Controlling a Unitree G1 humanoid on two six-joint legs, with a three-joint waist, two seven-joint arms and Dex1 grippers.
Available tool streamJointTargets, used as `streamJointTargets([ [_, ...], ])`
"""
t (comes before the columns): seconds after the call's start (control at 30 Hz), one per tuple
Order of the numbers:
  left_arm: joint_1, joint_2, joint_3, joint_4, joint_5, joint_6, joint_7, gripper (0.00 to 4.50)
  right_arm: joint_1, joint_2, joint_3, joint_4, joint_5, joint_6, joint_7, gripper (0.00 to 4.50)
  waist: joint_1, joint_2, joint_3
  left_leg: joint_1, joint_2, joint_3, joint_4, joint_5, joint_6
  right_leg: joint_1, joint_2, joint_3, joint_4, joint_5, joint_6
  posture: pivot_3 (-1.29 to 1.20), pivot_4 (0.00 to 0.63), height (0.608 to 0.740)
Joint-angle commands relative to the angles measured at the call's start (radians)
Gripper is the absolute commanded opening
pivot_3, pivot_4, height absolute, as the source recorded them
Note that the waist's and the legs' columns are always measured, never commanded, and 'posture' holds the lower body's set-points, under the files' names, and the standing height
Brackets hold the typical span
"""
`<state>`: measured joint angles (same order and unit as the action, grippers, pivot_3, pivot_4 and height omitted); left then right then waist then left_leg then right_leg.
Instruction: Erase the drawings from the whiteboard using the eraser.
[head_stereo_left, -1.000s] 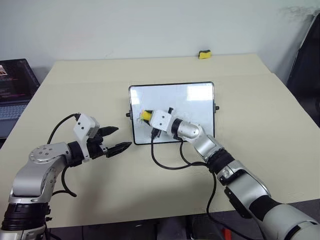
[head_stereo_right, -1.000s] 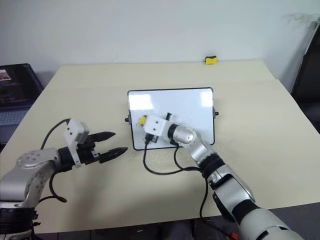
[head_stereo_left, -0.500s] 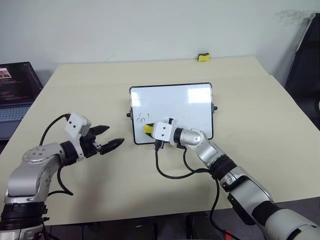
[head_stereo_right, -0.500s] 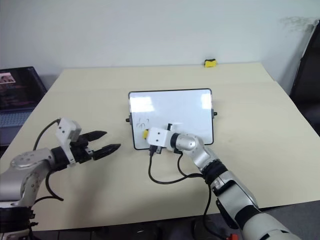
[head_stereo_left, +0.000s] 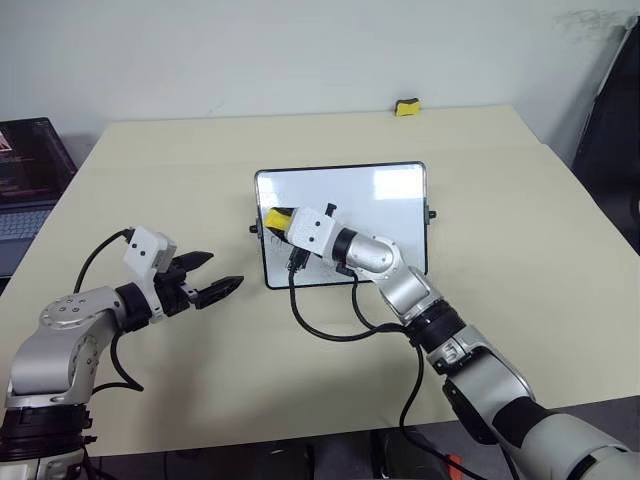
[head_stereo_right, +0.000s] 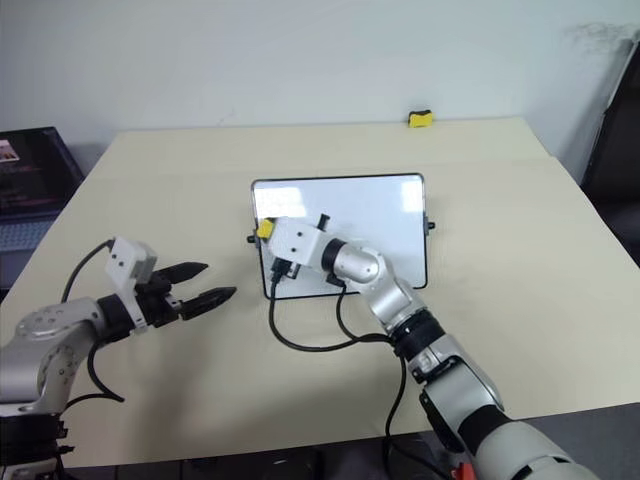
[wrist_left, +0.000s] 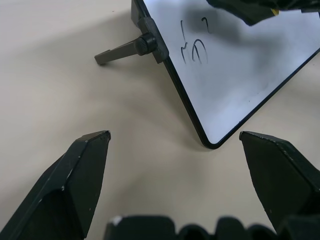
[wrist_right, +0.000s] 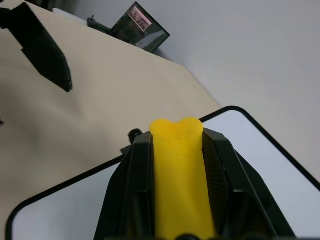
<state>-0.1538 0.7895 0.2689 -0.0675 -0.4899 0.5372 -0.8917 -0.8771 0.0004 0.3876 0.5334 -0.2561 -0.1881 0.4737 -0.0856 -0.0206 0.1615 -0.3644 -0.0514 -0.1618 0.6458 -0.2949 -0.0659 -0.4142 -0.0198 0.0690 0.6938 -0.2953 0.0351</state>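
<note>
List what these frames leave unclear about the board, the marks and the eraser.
- Drawings: head views hide them behind the right pincer; left wrist view shows them, but what they depict is unreadable.
- Eraser: black layer hidden between the fingers, right wrist view.
- Whiteboard: cut by the edge, left wrist view.
</note>
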Motion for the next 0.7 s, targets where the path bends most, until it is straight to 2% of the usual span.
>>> streamJointTargets([
  [0.03, -0.007, 0.018, 0.025, -0.019, -0.007, -0.009, -0.008, 4.50, -0.060, 0.001, -0.028, 0.019, 0.000, -0.029, -0.032, 0.98, 0.000, 0.000, 0.000, 0.000, 0.000, 0.000, 0.000, 0.000, 0.000, 0.000, 0.000, 0.000, 0.000, 0.000, 0.000, 0.00, 0.150, 0.740],
  [0.47, -0.009, 0.026, 0.041, -0.014, -0.004, -0.006, -0.007, 4.50, -0.266, 0.047, -0.027, 0.366, -0.048, -0.117, -0.191, 0.98, -0.004, 0.000, 0.000, 0.000, 0.000, 0.001, 0.000, 0.000, 0.000, -0.001, 0.000, 0.000, 0.000, 0.000, 0.000, 0.00, 0.150, 0.740],
  [0.57, -0.007, 0.027, 0.042, -0.019, -0.006, -0.004, -0.007, 4.50, -0.291, 0.061, -0.018, 0.434, -0.061, -0.105, -0.199, 0.98, -0.004, 0.000, 0.000, 0.000, 0.000, 0.001, 0.000, 0.000, 0.000, -0.001, 0.000, 0.000, 0.001, 0.000, 0.000, 0.00, 0.150, 0.740],
  [0.7, -0.004, 0.026, 0.044, -0.027, -0.009, -0.002, -0.004, 4.50, -0.271, 0.058, 0.015, 0.474, -0.087, -0.076, -0.136, 0.98, -0.003, 0.000, 0.000, 0.000, 0.000, 0.001, 0.000, 0.000, 0.000, -0.001, 0.000, 0.000, 0.001, 0.000, 0.000, 0.00, 0.150, 0.740],
])
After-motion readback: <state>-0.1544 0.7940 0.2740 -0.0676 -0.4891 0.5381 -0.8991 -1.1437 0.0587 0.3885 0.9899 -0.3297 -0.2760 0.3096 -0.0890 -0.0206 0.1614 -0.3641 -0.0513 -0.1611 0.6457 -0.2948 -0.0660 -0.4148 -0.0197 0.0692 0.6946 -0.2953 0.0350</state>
